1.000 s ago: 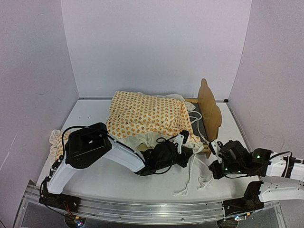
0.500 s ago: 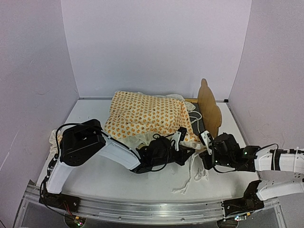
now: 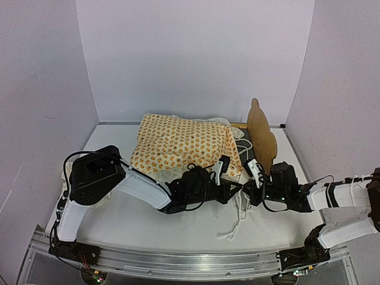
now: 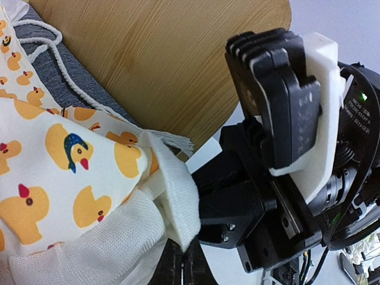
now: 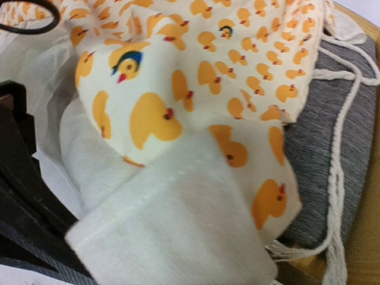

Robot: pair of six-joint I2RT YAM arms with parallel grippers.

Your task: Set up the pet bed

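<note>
Pinching a corner of the duck-print cover (image 3: 184, 142), the left hand (image 3: 223, 165) sits near the pet bed (image 3: 261, 139) headboard; the right hand (image 3: 254, 168), alongside, is closed on its white hem.

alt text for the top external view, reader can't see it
Two robot arms reach in from the near edge, left hand and right hand meeting at the near right corner of a cream, orange-printed fabric cover draped over a light plywood pet bed. Its wavy headboard stands at the right; white cords trail onto the white table.
</note>
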